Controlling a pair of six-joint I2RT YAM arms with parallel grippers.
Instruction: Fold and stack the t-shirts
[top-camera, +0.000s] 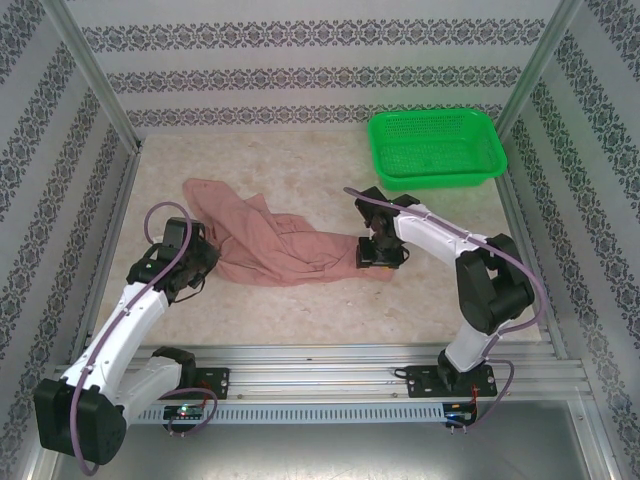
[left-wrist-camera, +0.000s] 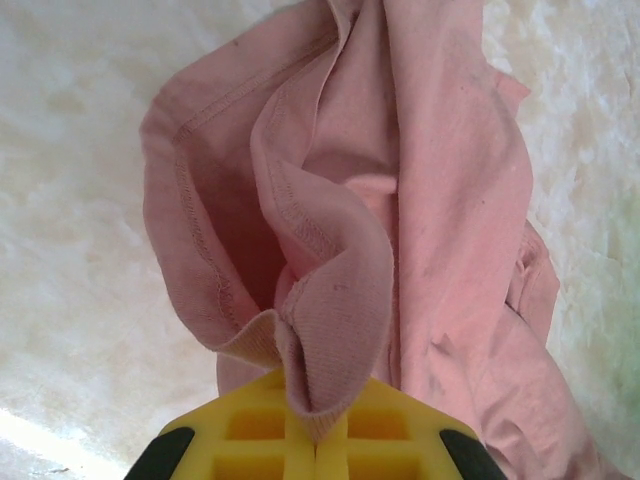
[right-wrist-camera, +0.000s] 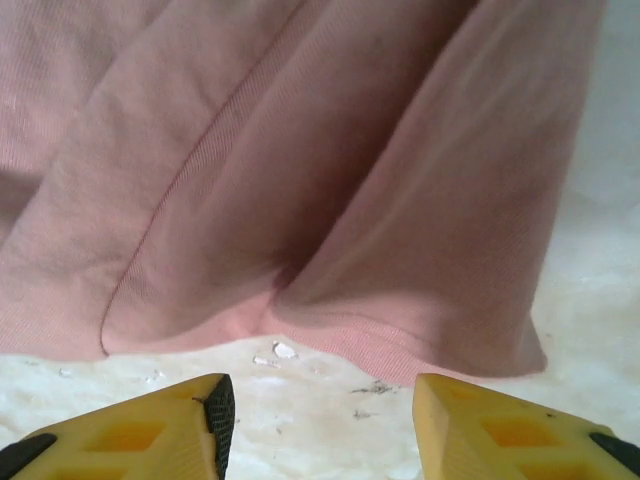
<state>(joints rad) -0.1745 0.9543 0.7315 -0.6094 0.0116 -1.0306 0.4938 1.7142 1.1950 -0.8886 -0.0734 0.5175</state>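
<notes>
Yellow left jaws clench a fold of crumpled salmon-pink t-shirt (left-wrist-camera: 440, 200); right jaws gape before its stitched hem (right-wrist-camera: 400, 348).

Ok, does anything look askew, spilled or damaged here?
Nothing damaged. The t-shirt lies twisted in a crumpled strip rather than flat, one edge pinched in the left gripper, the right gripper open just short of its hem. A few pale flecks sit on the table by that hem.

Salmon-pink t-shirt (top-camera: 280, 245), green mesh basket (top-camera: 436, 148), yellow fingers (right-wrist-camera: 140, 435), mottled cream table (top-camera: 330, 310).
</notes>
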